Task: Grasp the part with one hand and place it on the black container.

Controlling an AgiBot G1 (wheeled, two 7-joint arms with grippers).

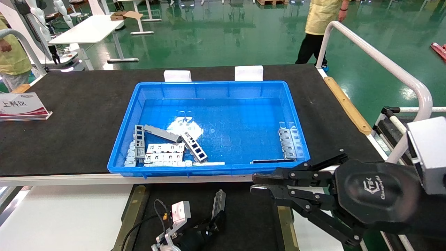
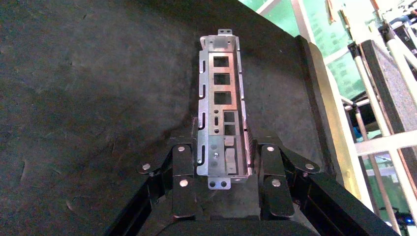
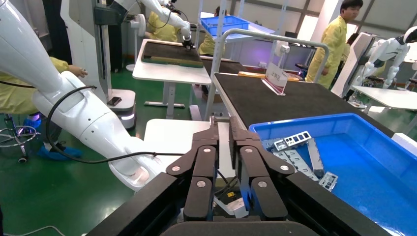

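At about 6 o'clock in the head view, the left gripper [image 1: 212, 223] was clenched on the near end of the part [image 2: 221, 105], holding it lengthwise over the black container [image 1: 244, 216], probably so it would lie flat between the side strips. At 4 o'clock the right gripper [image 1: 256, 183] waited with jaws closed on nothing, and farther, at 12 o'clock, the blue crate [image 1: 209, 170] kept the other brackets.
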